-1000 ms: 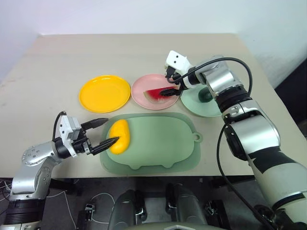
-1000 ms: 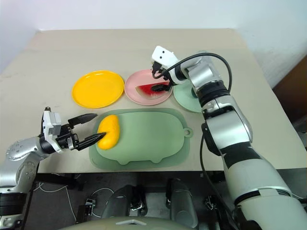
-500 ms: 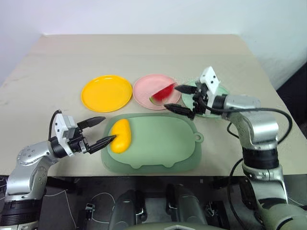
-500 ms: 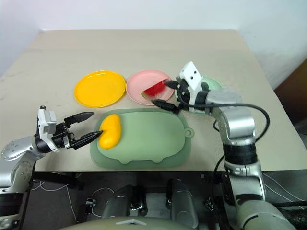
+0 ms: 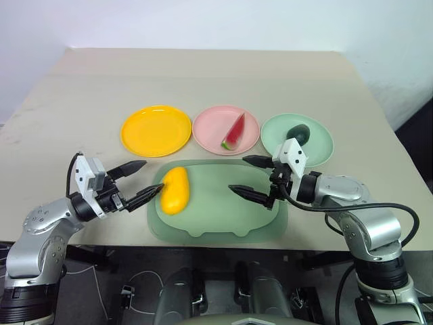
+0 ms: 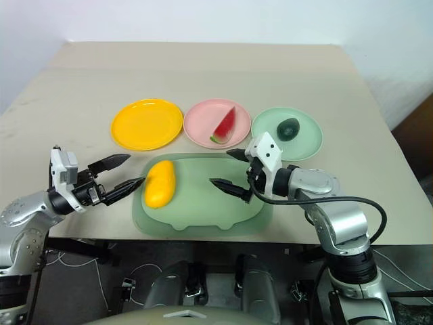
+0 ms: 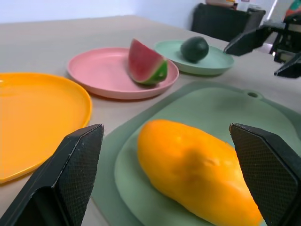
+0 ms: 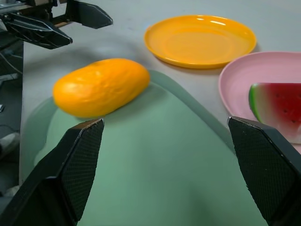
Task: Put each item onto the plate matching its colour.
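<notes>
Both two-fingered black grippers, left [image 5: 137, 182] and right [image 5: 249, 177], gape wide and empty over opposite edges of the green pig-shaped mat [image 5: 223, 217], flanking its yellow oblong toy mango [image 5: 174, 190].

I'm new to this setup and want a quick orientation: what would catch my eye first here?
Three plates in a row across the table: the yellow plate bare, the pink plate holding the watermelon wedge, the light green plate holding the dark green fruit. Nearer the robot, the yellow mango lies on the left part of the green pig-shaped mat. The left gripper and right gripper flank it, both open and empty.
</notes>
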Controlling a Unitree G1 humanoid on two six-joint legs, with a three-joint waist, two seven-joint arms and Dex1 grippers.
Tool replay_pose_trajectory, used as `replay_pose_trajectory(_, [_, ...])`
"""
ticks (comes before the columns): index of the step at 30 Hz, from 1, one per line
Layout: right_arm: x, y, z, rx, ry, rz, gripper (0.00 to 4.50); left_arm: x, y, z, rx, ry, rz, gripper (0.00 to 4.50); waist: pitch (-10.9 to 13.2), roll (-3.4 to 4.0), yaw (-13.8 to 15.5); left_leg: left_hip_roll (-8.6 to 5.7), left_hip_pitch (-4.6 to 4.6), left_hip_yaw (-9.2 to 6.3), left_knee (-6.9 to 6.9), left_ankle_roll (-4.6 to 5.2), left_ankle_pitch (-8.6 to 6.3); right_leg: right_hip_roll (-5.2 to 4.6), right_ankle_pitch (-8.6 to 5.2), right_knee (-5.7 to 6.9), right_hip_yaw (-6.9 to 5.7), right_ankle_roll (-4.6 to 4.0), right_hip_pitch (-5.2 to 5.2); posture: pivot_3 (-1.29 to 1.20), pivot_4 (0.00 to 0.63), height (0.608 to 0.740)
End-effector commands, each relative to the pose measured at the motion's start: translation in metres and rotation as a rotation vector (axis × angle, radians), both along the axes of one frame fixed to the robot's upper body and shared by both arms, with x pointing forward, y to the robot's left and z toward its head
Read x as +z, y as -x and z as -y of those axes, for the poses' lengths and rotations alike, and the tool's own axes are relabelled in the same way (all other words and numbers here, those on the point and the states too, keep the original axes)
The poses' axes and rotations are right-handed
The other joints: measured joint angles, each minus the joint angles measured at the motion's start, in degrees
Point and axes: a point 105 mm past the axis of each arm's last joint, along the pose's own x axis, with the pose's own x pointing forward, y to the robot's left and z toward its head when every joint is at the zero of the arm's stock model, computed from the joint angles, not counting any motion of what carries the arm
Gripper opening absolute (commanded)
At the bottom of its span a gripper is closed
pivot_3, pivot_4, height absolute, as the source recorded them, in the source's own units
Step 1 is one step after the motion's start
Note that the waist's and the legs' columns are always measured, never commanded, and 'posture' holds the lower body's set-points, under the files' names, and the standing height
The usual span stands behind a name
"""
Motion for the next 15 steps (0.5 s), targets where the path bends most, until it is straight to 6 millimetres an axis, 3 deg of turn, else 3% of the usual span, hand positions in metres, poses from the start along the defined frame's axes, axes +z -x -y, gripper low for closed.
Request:
replay_pose_trajectory(1, [0.026, 0.006, -0.005, 0.029, -0.059, 0.064, 4.46, 0.016, 0.003, 0.01, -0.016, 0.032, 0.025, 4.5, 0.0, 0.0, 0.0, 0.0, 0.0, 0.0, 0.0, 0.0, 0.0, 0.0, 0.01, 0.0, 0.0, 0.01, 0.0, 0.0, 0.15, 0.696])
replay_pose_trajectory(7, [0.049, 0.014, -0.007, 0.09, -0.179, 0.042, 4.46, 0.014, 0.008, 0.023, 0.006, 0.043, -0.084, 4.5, 0.0, 0.0, 0.2, 0.0, 0.01, -0.02, 0.01, 0.01, 0.01, 0.05, 0.08, 0.02, 0.01, 0.13, 0.03, 0.0, 0.15, 0.696])
replay_pose_trajectory(15, [0.035, 0.011, -0.01, 0.077, -0.161, 0.027, 4.46, 0.011, 0.01, 0.037, 0.026, 0.038, -0.186, 4.5, 0.0, 0.0, 1.1, 0.02, 0.15, -0.02, 0.0, 0.01, 0.01, 0.1, 0.07, 0.02, 0.01, 0.14, 0.17, 0.0, 0.15, 0.696])
